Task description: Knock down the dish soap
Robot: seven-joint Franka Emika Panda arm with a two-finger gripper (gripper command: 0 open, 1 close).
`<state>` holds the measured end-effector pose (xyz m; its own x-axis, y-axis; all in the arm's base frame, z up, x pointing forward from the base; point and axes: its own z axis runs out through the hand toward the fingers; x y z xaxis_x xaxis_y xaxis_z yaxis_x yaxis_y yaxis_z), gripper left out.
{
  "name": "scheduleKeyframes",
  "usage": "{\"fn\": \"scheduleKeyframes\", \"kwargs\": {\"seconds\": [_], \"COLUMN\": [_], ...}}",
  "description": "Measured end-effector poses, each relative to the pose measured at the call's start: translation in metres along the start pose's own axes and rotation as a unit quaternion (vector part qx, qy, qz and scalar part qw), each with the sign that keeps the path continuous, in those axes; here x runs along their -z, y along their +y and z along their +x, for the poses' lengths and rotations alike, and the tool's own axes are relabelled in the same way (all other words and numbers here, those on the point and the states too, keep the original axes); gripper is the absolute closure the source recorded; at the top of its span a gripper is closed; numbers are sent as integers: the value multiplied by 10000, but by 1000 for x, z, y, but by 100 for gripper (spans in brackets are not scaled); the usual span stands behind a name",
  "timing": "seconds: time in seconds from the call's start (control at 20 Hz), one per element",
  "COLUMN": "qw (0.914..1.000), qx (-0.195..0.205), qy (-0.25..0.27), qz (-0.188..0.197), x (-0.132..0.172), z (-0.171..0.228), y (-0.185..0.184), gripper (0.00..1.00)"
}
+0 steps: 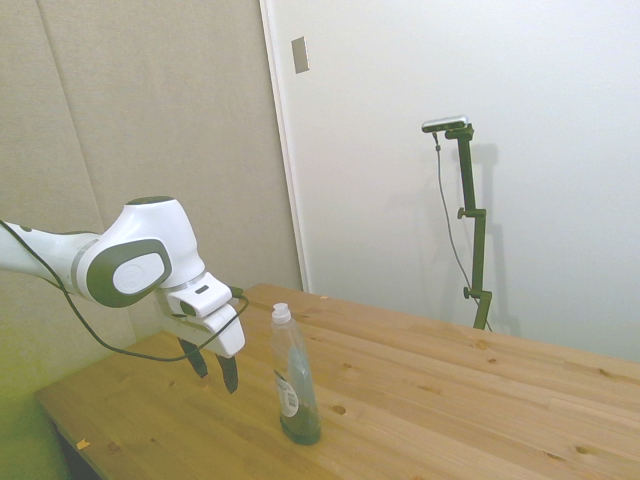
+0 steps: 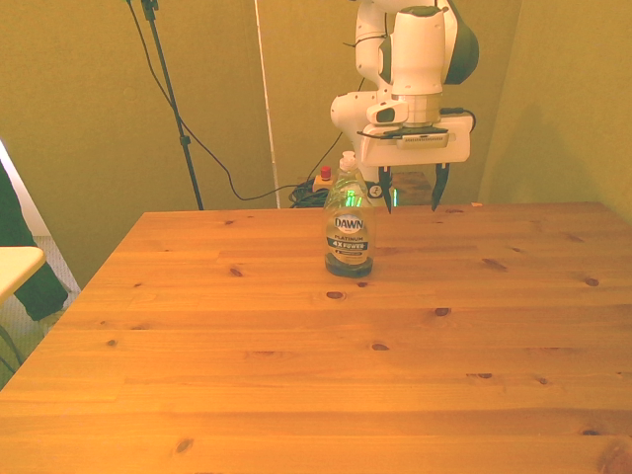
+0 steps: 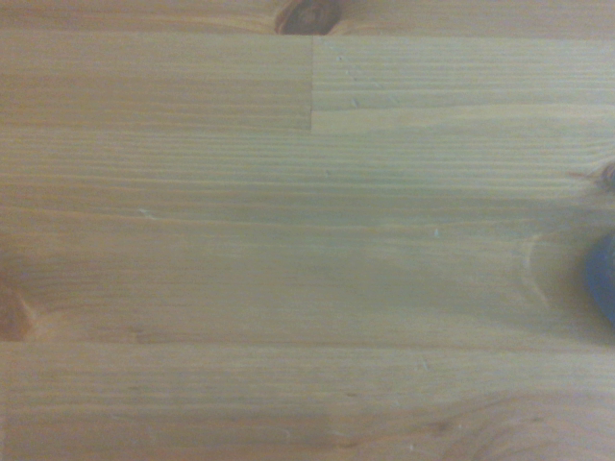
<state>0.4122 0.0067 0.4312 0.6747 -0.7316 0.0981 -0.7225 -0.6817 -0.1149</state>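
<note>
The dish soap [image 1: 294,378] stands upright on the wooden tabletop [image 1: 450,400], low and just left of centre in the side view, its white cap up and a little dark green liquid inside its base. In the front view the dish soap [image 2: 349,219] sits a little above the middle of the frame, its label facing the camera, on the far part of the tabletop [image 2: 316,355]. The claw [image 1: 213,370] hangs from the white arm [image 1: 130,262] at the left of the side view, to the left of the bottle and apart from it, its two dark fingers [image 1: 230,373] pointing down and ending above the wood. In the front view the claw [image 2: 411,191] appears just right of the bottle's upper part, with its fingers [image 2: 436,188] spread wide and nothing held between them. The wrist view shows only blurred planks of the tabletop [image 3: 288,240], with a knot at one edge and a dark blurred shape at another edge that cannot be identified.
</note>
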Motion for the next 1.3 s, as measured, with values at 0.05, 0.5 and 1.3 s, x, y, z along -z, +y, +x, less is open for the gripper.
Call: {"fn": "scheduleKeyframes", "kwargs": {"seconds": [0.05, 0.5, 1.3], "qw": [10000, 9978, 9945], "qx": [0, -615, -984], "qy": [0, 175, 362], "qz": [1, 144, 61], "x": [0, 23, 46], "z": [0, 32, 68], "y": [0, 37, 61], "gripper": [0, 100, 100]}}
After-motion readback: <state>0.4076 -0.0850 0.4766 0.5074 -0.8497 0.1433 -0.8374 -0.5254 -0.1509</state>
